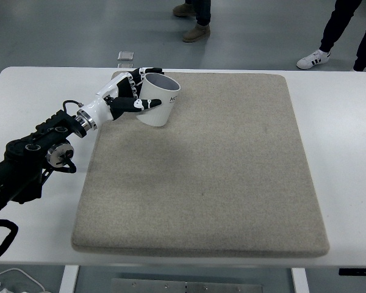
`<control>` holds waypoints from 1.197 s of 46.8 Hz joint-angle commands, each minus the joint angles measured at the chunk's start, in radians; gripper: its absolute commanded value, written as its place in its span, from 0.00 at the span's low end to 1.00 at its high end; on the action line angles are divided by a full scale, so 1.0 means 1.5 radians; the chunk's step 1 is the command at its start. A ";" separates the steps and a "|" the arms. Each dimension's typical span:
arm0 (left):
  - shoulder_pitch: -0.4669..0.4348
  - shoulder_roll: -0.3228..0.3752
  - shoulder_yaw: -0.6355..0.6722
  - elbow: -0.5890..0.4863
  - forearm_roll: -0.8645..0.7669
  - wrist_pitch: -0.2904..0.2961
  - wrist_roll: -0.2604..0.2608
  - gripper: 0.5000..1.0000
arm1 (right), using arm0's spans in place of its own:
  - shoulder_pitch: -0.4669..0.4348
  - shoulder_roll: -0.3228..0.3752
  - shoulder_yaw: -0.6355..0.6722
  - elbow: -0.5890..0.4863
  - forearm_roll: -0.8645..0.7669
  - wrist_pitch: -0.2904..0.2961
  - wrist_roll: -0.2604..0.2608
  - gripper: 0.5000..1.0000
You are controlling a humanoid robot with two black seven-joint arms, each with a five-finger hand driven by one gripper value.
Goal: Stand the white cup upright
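Note:
A white cup (pixel 161 101) with a dark inside is held tilted to the right, mouth up, at the far left part of a beige mat (pixel 207 165). My left hand (pixel 129 96) comes in from the left edge and is wrapped around the cup's left side, thumb across the front and fingers behind the rim. The cup's base rests on or just above the mat; I cannot tell which. The right arm is out of view.
The mat covers most of the white table (pixel 341 152). A small grey object (pixel 125 57) lies on the floor beyond the table's far edge behind the cup. People's legs and shoes (pixel 314 58) show on the floor beyond the table.

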 commanded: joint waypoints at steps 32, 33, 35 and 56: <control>0.007 -0.009 0.006 0.000 0.005 0.001 0.000 0.23 | 0.000 0.000 0.000 0.000 0.000 0.000 0.000 0.86; 0.006 -0.009 0.006 0.000 0.007 0.002 0.000 0.23 | 0.000 0.000 0.000 0.000 0.000 0.000 0.000 0.86; 0.007 -0.009 0.006 0.001 0.008 0.003 0.000 0.24 | 0.000 0.000 0.000 0.000 0.000 0.000 0.000 0.86; 0.014 -0.010 0.005 0.001 0.008 0.033 0.000 0.83 | 0.000 0.000 0.000 0.000 0.000 0.000 0.000 0.86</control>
